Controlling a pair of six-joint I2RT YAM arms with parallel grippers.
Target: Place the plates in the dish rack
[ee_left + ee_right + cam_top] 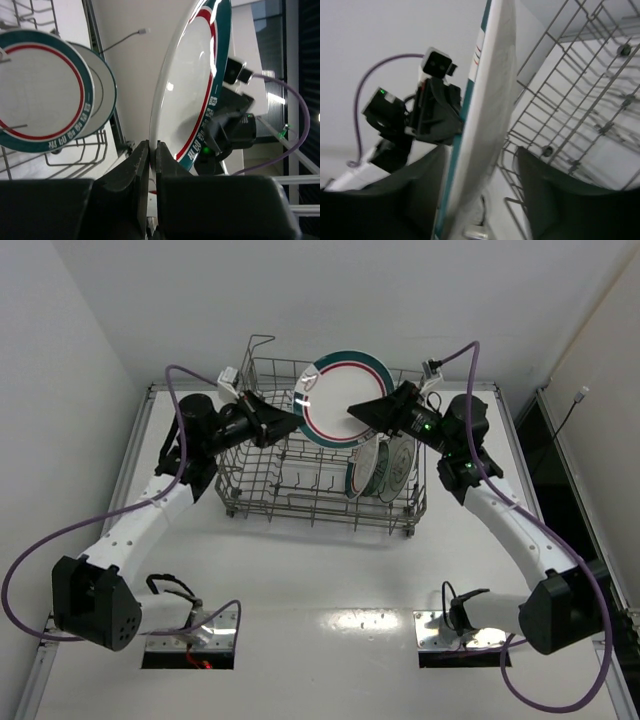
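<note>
- top view: the rack sits on the white tabletop. a big plate with a green and red rim band hangs in the air above the far side of the rack, its face toward the camera. the left fingers meet its left edge and the right fingers its right edge. other plates stand on edge in the right end of the rack.
- left wrist view: the left fingers are pinched narrow on the rim of the big plate, holding it. to the left the other plates stand overlapping in the rack.
- right wrist view: the big plate shows edge-on between the right fingers, which stand wide on either side of it. the finger on the right is clear of the plate; whether the other one touches it i cannot tell. the rack lies behind on the right.
</note>
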